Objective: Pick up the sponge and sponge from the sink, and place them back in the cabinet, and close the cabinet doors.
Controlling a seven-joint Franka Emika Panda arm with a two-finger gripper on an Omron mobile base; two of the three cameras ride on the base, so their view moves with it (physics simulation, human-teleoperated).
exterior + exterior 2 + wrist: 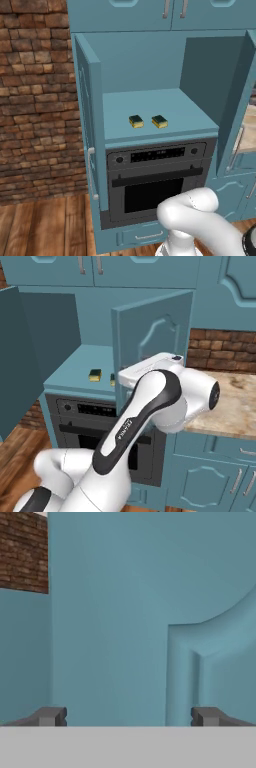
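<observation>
A brick-walled kitchen with a plank floor frames the tall teal cabinet (150,60), both of its doors standing open above a black built-in oven (155,180). Two yellow-and-green sponges, the left sponge (136,121) and the right sponge (159,121), lie side by side, apart, near the front edge of the cabinet's teal shelf (175,110), left of its middle. The end effector (129,716), its fingers spread wide and gripping nothing, faces the moulded panel of the right-hand cabinet door (155,336), beside a tan marble tabletop (235,401).
</observation>
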